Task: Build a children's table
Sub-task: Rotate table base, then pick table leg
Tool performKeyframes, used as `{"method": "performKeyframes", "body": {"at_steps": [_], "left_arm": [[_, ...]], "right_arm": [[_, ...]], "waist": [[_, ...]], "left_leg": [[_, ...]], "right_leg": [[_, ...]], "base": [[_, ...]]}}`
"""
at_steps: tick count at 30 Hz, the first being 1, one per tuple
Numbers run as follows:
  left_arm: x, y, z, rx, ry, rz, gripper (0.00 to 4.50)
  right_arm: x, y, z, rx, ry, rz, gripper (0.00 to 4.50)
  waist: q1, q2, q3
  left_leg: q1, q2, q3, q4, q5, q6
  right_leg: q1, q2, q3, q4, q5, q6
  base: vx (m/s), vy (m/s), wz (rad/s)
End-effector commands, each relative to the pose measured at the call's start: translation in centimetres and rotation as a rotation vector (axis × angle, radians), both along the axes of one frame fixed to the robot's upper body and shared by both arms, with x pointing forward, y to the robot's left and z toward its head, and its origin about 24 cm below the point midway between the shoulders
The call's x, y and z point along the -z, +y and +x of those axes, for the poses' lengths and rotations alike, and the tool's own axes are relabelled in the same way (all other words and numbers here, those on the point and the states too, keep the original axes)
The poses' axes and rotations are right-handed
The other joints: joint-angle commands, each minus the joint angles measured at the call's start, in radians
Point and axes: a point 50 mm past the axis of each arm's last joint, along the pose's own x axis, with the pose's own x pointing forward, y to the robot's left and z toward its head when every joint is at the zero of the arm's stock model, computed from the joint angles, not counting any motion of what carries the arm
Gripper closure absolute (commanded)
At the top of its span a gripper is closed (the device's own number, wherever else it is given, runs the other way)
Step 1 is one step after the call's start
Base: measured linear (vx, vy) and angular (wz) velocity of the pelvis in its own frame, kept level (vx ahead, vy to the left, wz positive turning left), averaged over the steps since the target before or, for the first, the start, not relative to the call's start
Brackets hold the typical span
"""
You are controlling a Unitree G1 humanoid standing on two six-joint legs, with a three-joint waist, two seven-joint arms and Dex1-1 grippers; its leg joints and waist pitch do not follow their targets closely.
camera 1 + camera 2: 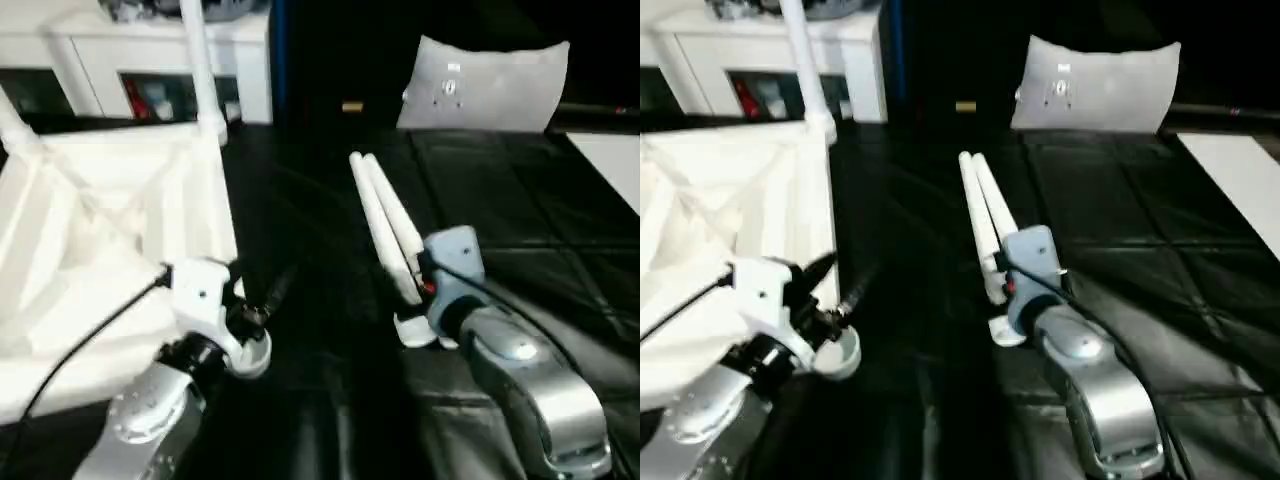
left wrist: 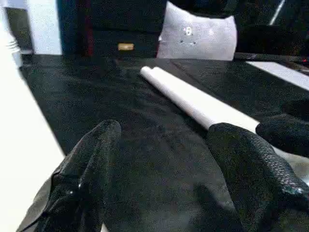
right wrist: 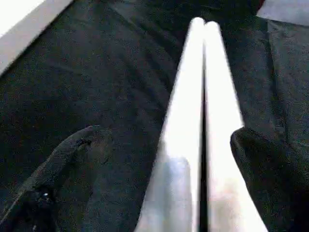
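The white table top [image 1: 95, 240] lies upside down at the left edge of the black floor mat [image 1: 520, 220], its ribbed underside facing up. One white leg [image 1: 198, 70] stands upright in the far corner socket nearest the middle of the mat, and another leg [image 1: 18, 130] rises from the far left corner of the top.

Two loose legs [image 1: 985, 225] lie side by side and touching in the middle of the mat, their tips pointing toward the far edge, where a grey-white cushion-like panel [image 1: 485, 85] leans. A white cabinet [image 1: 120, 60] stands behind the table top.

The right gripper [image 3: 159, 164] is spread wide and straddles the near ends of the two loose legs: in the right wrist view one black finger [image 3: 67, 164] rests out on the mat beside the pair, and the other finger [image 3: 270, 164] sits against the outer leg. It has not clenched on them.

The left gripper [image 2: 164, 159] is released, its fingers [image 2: 91, 164] parted over bare mat, grasping nothing, just beside the table top's right edge and apart from the loose legs.
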Motion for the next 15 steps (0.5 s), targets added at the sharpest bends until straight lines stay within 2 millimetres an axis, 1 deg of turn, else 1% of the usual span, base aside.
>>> {"method": "performKeyframes", "body": {"at_steps": [1, 2, 3, 4, 5, 6, 7, 8, 9, 10, 11, 12, 13, 14, 15], "left_arm": [[0.0, 0.0, -0.2, 0.006, 0.003, 0.0, 0.99], [-0.5, -0.1, -0.5, 0.169, 0.021, 0.032, 0.99], [-0.5, -0.1, -0.5, 0.202, 0.028, 0.043, 0.99], [-0.8, -0.1, -1.0, 0.367, 0.074, 0.102, 0.99], [-0.9, -0.1, -1.1, 0.399, 0.087, 0.113, 0.99], [-0.9, -0.1, -1.1, 0.421, 0.094, 0.122, 0.99], [-0.9, -0.1, -1.1, 0.432, 0.098, 0.129, 0.99], [-0.9, -0.2, -1.1, 0.442, 0.1, 0.132, 0.99], [-0.9, -0.2, -1.1, 0.45, 0.104, 0.132, 0.99], [-1.0, -0.3, -1.1, 0.454, 0.105, 0.132, 0.99], [-1.0, -0.4, -1.1, 0.458, 0.106, 0.129, 0.99], [-1.0, -0.4, -1.1, 0.461, 0.108, 0.127, 0.99], [-1.1, -0.4, -1.1, 0.47, 0.111, 0.133, 0.99], [-1.1, -0.4, -1.2, 0.479, 0.116, 0.136, 0.99], [-1.1, -0.3, -1.2, 0.493, 0.125, 0.136, 0.99]], "right_arm": [[-0.2, 0.0, 0.0, -0.004, -0.003, -0.001, 0.0], [0.0, -0.1, 1.9, 0.041, 0.093, -0.025, 0.0], [0.0, -0.1, 2.3, 0.044, 0.109, -0.027, 0.0], [-0.1, 0.2, 4.3, 0.048, 0.191, -0.034, 0.0], [-0.1, 0.4, 4.7, 0.046, 0.21, -0.034, 0.0], [0.0, 0.4, 5.0, 0.049, 0.231, -0.041, 0.0], [0.1, 0.5, 5.2, 0.056, 0.24, -0.052, 0.0], [0.1, 0.4, 5.6, 0.069, 0.236, -0.071, 0.0], [0.2, 0.3, 5.9, 0.086, 0.241, -0.089, 0.0], [0.2, 0.3, 6.2, 0.101, 0.245, -0.102, 0.0], [0.2, 0.3, 6.6, 0.107, 0.252, -0.111, 0.0], [0.3, 0.4, 6.8, 0.109, 0.258, -0.114, 0.0], [0.4, 0.5, 7.0, 0.105, 0.277, -0.115, 0.0], [0.5, 0.7, 7.2, 0.099, 0.294, -0.122, 0.0], [0.5, 0.8, 7.5, 0.099, 0.308, -0.125, 0.0]], "waist": [[-0.002, 0.022, -0.035], [-0.006, 0.022, -0.024], [-0.017, 0.012, -0.013], [-0.019, 0.012, -0.009], [-0.031, 0.014, -0.012], [-0.035, 0.018, -0.013], [-0.032, 0.03, -0.019], [-0.034, 0.029, -0.019], [-0.03, 0.031, -0.02], [-0.029, 0.028, -0.022], [-0.029, 0.019, -0.025], [-0.029, 0.021, -0.028], [-0.028, 0.024, -0.029], [-0.03, 0.029, -0.031], [-0.03, 0.032, -0.031]], "left_leg": [[-0.021, 0.045, 0.006, -0.086, 0.071, 0.013], [-0.01, 0.056, 0.008, -0.097, -0.121, -0.004], [0.011, 0.038, 0.009, -0.097, -0.324, -0.015], [0.019, 0.032, 0.007, -0.089, -0.363, -0.027], [0.021, 0.024, 0.0, -0.084, -0.391, -0.034], [0.019, 0.027, -0.001, -0.083, -0.385, -0.037], [0.023, 0.035, 0.001, -0.085, -0.374, -0.033], [0.019, 0.039, 0.003, -0.088, -0.361, -0.029], [0.012, 0.046, 0.005, -0.094, -0.346, -0.03], [0.004, 0.046, 0.007, -0.096, -0.339, -0.029], [0.002, 0.045, 0.009, -0.094, -0.334, -0.03], [0.002, 0.042, 0.009, -0.09, -0.33, -0.035], [0.004, 0.039, 0.011, -0.086, -0.32, -0.034], [0.002, 0.043, 0.009, -0.088, -0.32, -0.032], [0.0, 0.046, 0.008, -0.091, -0.326, -0.032]], "right_leg": [[0.088, -0.046, 0.024, -0.042, 0.139, -0.189], [0.082, -0.05, 0.027, -0.061, -0.176, -0.185], [0.05, -0.048, 0.024, -0.093, -0.586, -0.104], [0.038, -0.05, 0.017, -0.104, -0.692, -0.069], [0.034, -0.053, 0.004, -0.122, -0.782, -0.021], [0.036, -0.055, 0.001, -0.123, -0.774, -0.012], [0.038, -0.058, -0.008, -0.13, -0.717, -0.017], [0.043, -0.06, -0.009, -0.129, -0.675, -0.028], [0.047, -0.061, -0.01, -0.124, -0.627, -0.047], [0.052, -0.062, -0.011, -0.123, -0.624, -0.049], [0.053, -0.062, -0.013, -0.125, -0.641, -0.043], [0.051, -0.064, -0.019, -0.129, -0.677, -0.032], [0.049, -0.065, -0.023, -0.135, -0.692, -0.023], [0.052, -0.065, -0.029, -0.134, -0.675, -0.026], [0.056, -0.065, -0.033, -0.134, -0.658, -0.028]], "base": [[-0.106, -0.018, -0.04], [-0.127, -0.028, -0.01], [-0.127, -0.028, -0.01], [-0.147, -0.038, -0.04], [-0.144, -0.011, -0.07], [-0.144, -0.011, -0.07], [-0.103, -0.004, 0.01], [-0.076, -0.012, 0.06], [-0.076, -0.012, 0.06], [-0.089, -0.01, 0.0], [-0.081, -0.002, -0.03], [-0.081, -0.002, -0.03], [-0.061, -0.005, -0.02], [-0.058, -0.006, -0.04], [-0.058, -0.006, -0.04]]}}
